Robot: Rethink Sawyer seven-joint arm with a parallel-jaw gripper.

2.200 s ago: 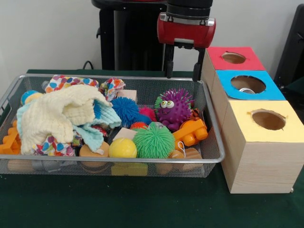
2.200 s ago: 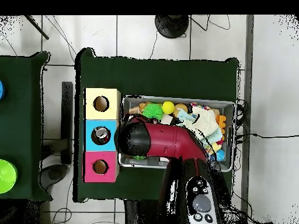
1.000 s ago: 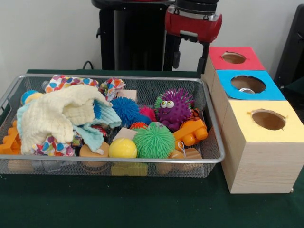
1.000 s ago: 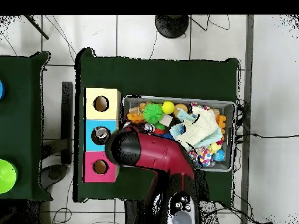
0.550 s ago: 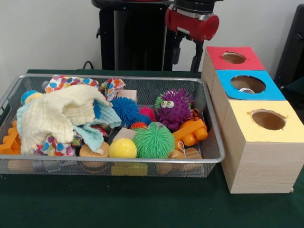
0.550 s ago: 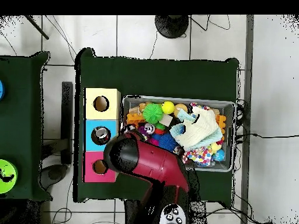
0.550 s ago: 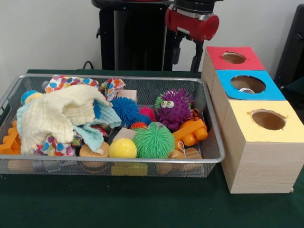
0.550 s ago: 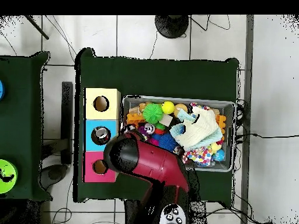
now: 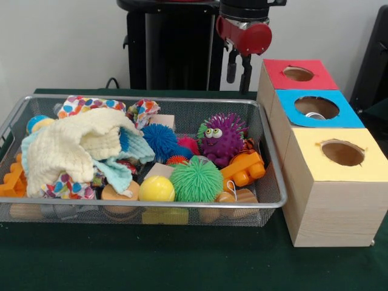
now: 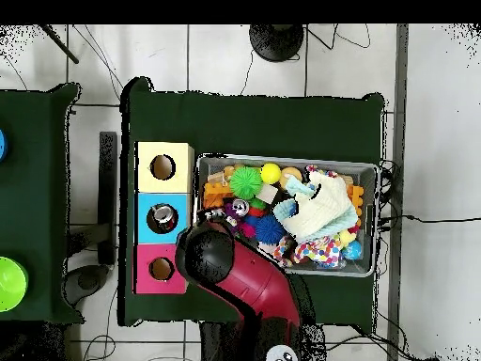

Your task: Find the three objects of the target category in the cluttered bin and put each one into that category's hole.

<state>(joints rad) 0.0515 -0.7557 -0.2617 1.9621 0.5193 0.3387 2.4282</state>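
My gripper (image 9: 238, 73) hangs above the far right corner of the wire bin (image 9: 274, 195), beside the red box (image 9: 317, 80). Its two black fingers stand fully apart with nothing between them. In the bin lie a purple spiky toy with eyes (image 9: 222, 137), a green spiky ball (image 9: 196, 180), a blue spiky ball (image 9: 160, 139), a yellow ball (image 9: 156, 189), an orange plastic block (image 9: 242, 170) and a cream cloth (image 9: 73, 148) heaped over the left half. From above, the red arm (image 10: 235, 273) covers the gripper beside the bin (image 10: 282, 158).
Three wooden boxes with round holes stand in a row right of the bin: red at the back, blue (image 9: 347, 119), yellow (image 9: 318, 165) nearest. A pale object shows inside the blue hole (image 9: 315, 108). Patterned cloth (image 9: 82, 106) and wooden pieces lie under the clutter.
The gripper has shifted farther back towards the red box and turned, so its fingers now look closer together. From above, the arm has drawn back off the bin.
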